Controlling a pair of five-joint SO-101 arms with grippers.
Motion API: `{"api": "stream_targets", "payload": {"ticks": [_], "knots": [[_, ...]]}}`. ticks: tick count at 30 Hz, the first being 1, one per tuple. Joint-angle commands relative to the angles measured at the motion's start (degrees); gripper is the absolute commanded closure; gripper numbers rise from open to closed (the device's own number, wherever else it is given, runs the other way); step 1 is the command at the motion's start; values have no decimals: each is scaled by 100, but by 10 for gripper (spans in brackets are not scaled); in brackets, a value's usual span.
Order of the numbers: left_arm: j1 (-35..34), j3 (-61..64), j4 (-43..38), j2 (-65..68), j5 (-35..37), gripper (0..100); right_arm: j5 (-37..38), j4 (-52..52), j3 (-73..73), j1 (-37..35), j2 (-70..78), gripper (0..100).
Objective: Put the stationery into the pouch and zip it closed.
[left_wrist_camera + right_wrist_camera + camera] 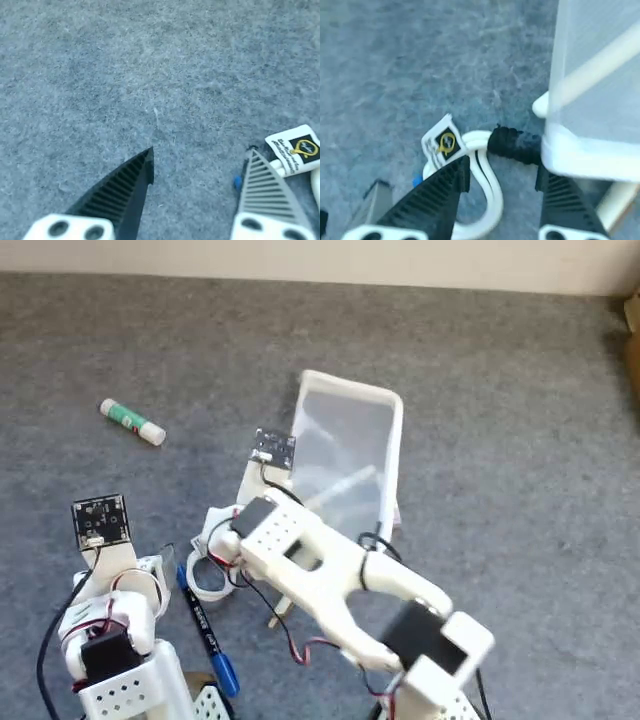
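Note:
The translucent white pouch (pixel 347 450) lies at mid table with a pale stick (pixel 343 487) inside it. My right gripper (pixel 502 165) stands open at the pouch's (pixel 595 100) near end. Its black fingers straddle the pouch's white strap loop (pixel 487 185) and black knot (pixel 512 145), beside a paper tag (pixel 440 142). A green-and-white glue stick (pixel 132 422) lies far left. A blue pen (pixel 205 630) rests between the arms. My left gripper (pixel 200 160) is open over bare carpet, with the tag (pixel 295 150) and a bit of the pen (pixel 237 182) beside its pale finger.
Grey carpet covers the table. Another pale stick (pixel 278 612) lies under the right arm, near the pouch's end. The white strap loop (pixel 205 578) sits between the two grippers. A brown object (pixel 632 325) stands at the far right edge.

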Motion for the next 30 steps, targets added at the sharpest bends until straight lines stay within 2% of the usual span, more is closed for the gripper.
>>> {"api": "stream_targets", "payload": {"ticks": [1,7,10,18,26,30], "knots": [[-57,-312,-149,-66,62,726,-185,-66,-646,92,374,786],[-57,-303,-149,-66,62,726,-237,-48,-954,409,1033,786],[-57,-303,-149,-66,62,726,-237,338,-971,435,1200,786],[-57,-303,-149,-66,62,726,-211,1156,-980,409,1218,786],[-57,-295,-149,-66,62,726,-193,1341,-945,453,1226,786],[-57,-295,-149,-66,62,726,-193,1807,-971,453,1226,786]]}}
